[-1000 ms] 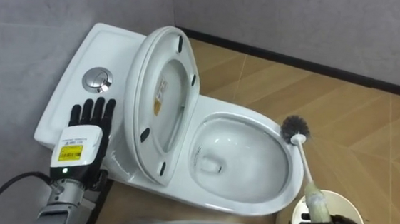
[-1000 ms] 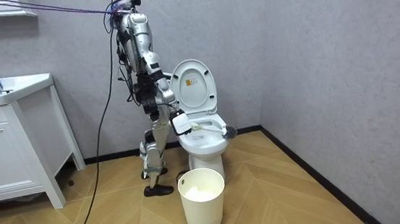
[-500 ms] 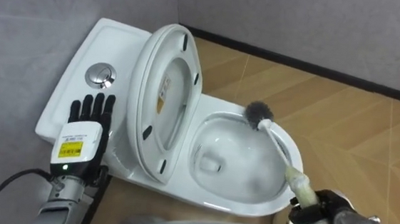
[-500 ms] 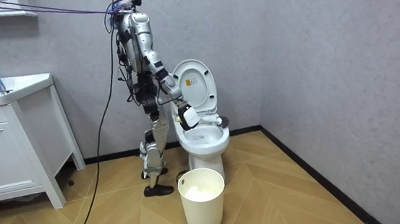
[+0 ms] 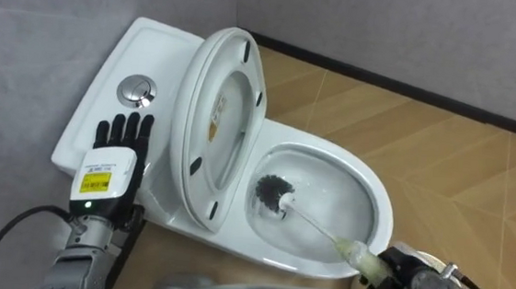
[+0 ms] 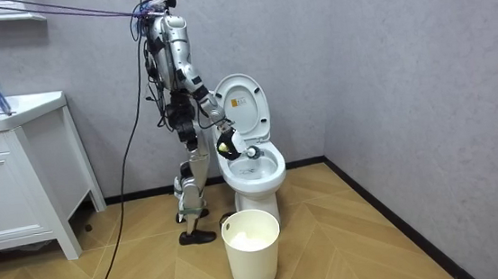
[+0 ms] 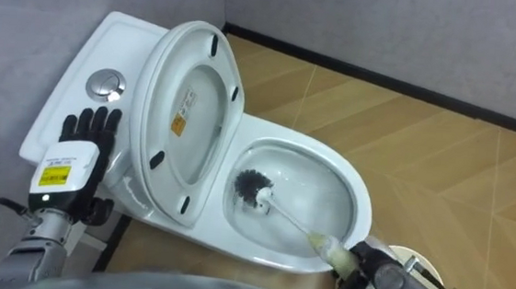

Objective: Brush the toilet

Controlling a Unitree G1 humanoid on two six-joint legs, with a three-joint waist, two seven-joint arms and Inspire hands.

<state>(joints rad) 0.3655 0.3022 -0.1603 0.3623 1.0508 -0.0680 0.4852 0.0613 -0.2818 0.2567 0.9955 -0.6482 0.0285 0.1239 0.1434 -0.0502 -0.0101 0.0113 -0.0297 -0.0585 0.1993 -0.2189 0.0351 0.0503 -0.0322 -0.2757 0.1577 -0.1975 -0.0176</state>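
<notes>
R hand (image 5: 402, 274) grips the toilet brush (image 5: 273, 194) handle; the bristle head is down in the toilet bowl (image 5: 317, 153), by the drain. Scrub w/ short circles, light press, shaft off the rim. L hand (image 5: 120, 141) is held up, fingers straight, by the tank (image 5: 168, 52). Raised lid (image 5: 215, 104) crowds the left side; white bin (image 6: 254, 265) stands near, in front.
</notes>
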